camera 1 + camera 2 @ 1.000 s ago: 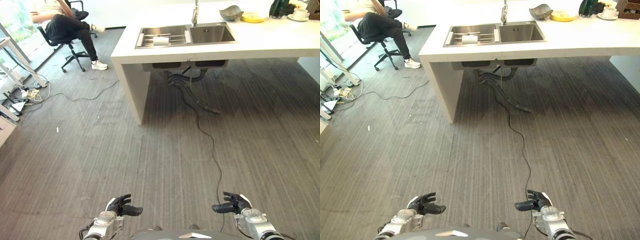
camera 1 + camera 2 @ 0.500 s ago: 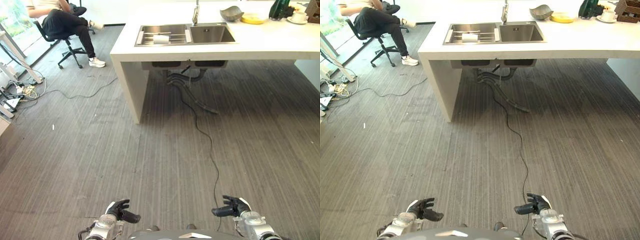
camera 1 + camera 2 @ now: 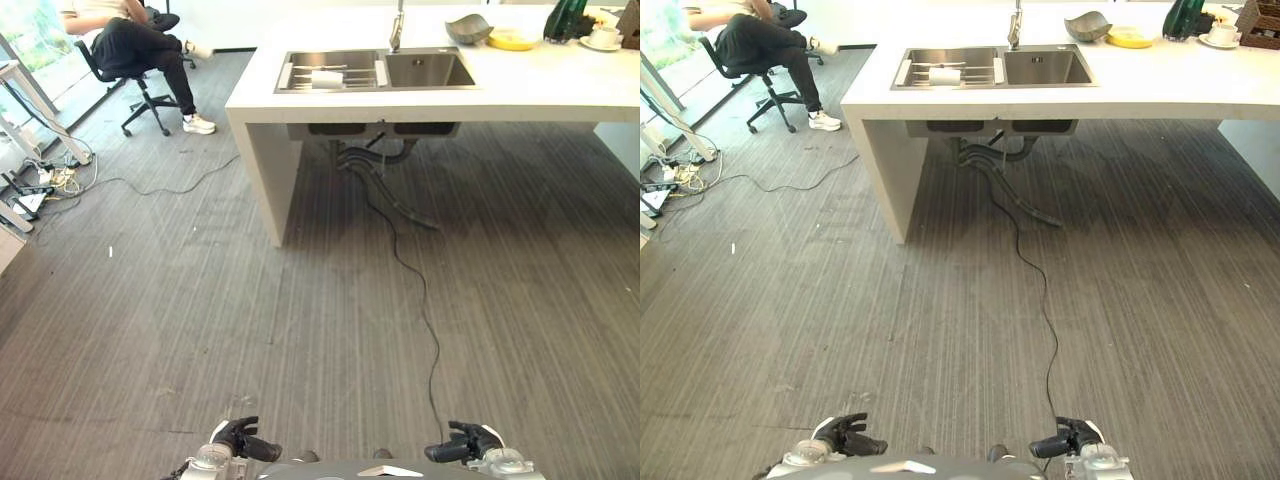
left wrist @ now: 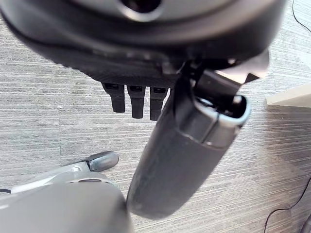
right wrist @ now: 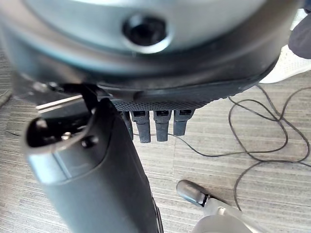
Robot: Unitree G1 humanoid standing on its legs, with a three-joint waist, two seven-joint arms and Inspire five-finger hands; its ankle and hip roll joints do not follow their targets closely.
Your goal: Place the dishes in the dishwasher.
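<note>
Both hands have sunk toward the view's lower edge; the left hand (image 3: 240,440) and right hand (image 3: 462,443) seem loosely curled, empty. Dishes (image 3: 468,28) wait on the counter (image 3: 560,85): approach comes next.

Bench (image 3: 520,85): white, with sink (image 3: 378,70); grey bowl (image 3: 468,29), yellow dish (image 3: 513,39), cup (image 3: 606,35) on it.
Floor (image 3: 250,330): grey carpet, cable (image 3: 415,290) trailing across.
</note>
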